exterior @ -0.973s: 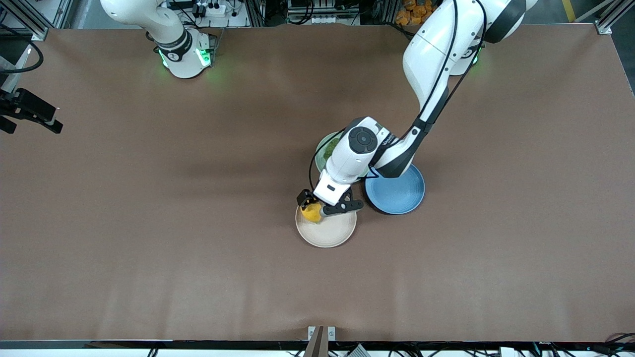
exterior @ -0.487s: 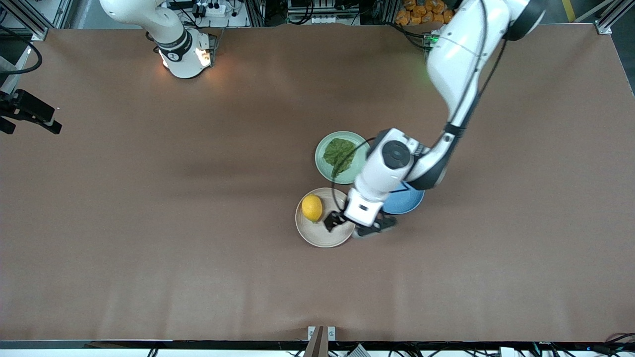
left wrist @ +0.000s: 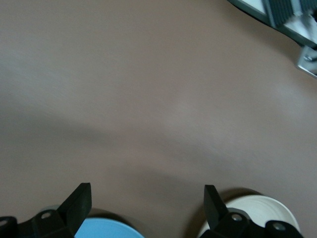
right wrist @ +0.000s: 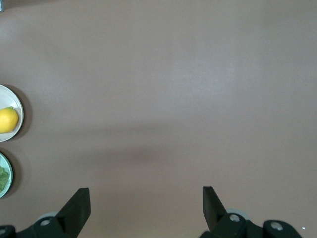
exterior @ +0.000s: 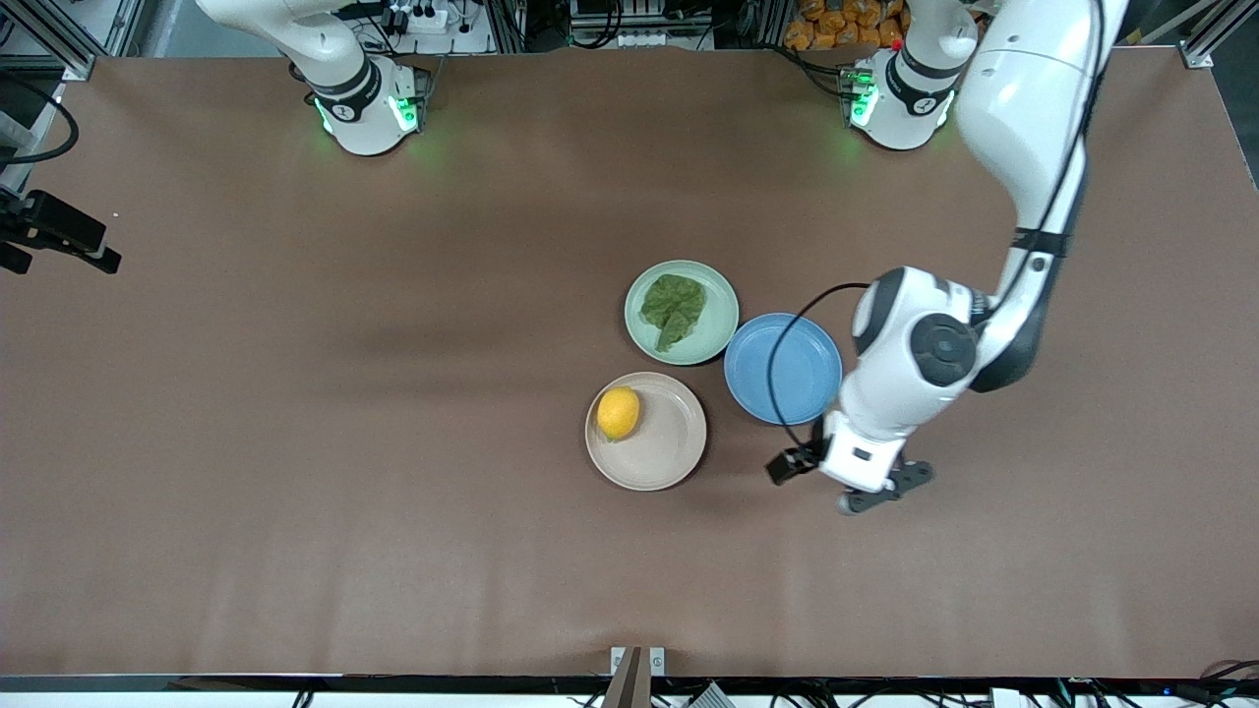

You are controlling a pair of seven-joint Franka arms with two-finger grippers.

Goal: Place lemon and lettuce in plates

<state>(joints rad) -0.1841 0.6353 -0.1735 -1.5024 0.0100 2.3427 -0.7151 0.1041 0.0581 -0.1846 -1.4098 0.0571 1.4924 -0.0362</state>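
Lemon (exterior: pixel 619 412) lies in the beige-cream plate (exterior: pixel 669 462), toward the edge at the right arm's end. Lettuce (exterior: pixel 674 307) lies flat in the mint green plate (exterior: pixel 713 339), which sits farther from the front camera than the beige one. Blue plate (exterior: pixel 782 369) sits just beside both, toward the left arm's end, with nothing in it.

Left gripper (exterior: pixel 848 484) hangs over bare worktop (exterior: pixel 295 442), near the blue plate; fingers (left wrist: pixel 79 203) spread wide, holding nothing.

Right gripper (right wrist: pixel 146 208) waits at the right arm's end of the worktop; fingers (right wrist: pixel 78 206) spread wide, holding nothing.
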